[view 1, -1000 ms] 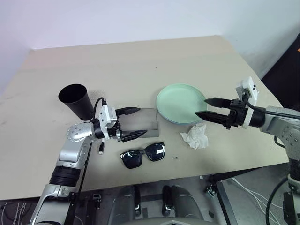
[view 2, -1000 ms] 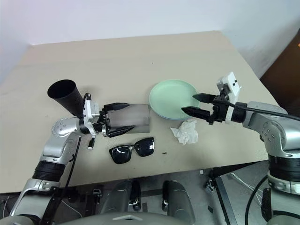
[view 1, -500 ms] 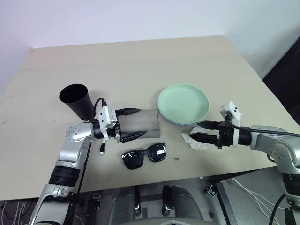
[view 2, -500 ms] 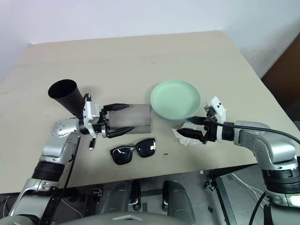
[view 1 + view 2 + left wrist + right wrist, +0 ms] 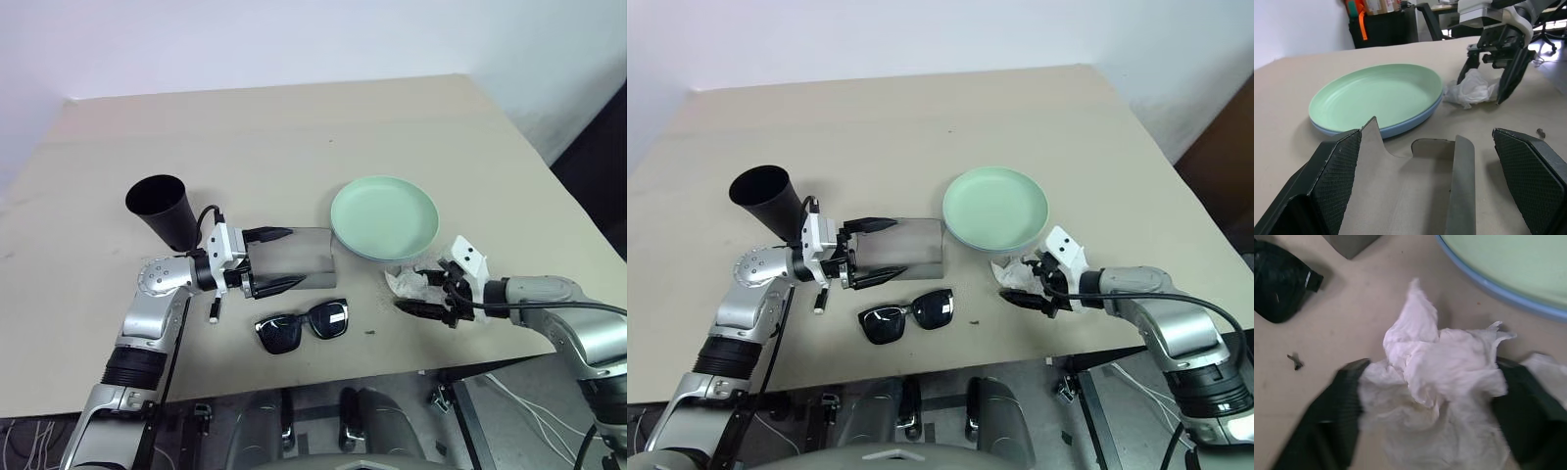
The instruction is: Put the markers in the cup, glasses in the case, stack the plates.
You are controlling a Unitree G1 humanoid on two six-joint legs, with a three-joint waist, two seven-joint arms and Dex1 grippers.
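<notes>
The right claw [image 5: 1031, 287] straddles the crumpled white tissue [image 5: 1435, 377] at the near right of the table [image 5: 294, 127], one finger on each side of the wad, part-way closed and touching its edges; whether it has a firm grip cannot be told. The tissue is soft and very light; it will compress and may tear or slip.

The left claw [image 5: 277, 259] is fully spread, its fingers bracketing the near-left end of the flat grey rectangular case [image 5: 294, 257] without clamping it. The case is rigid and smooth; it is best taken across its narrow width.

The black-framed sunglasses [image 5: 301, 326] lie on the table just near of the case. They are light and fragile at the hinges; grasp them at the bridge or frame, not the lenses.

The mint green round plate [image 5: 383, 215] sits stacked on the light blue plate [image 5: 1400, 128]. The black tapered plastic cup [image 5: 163, 210] stands at the far left.
</notes>
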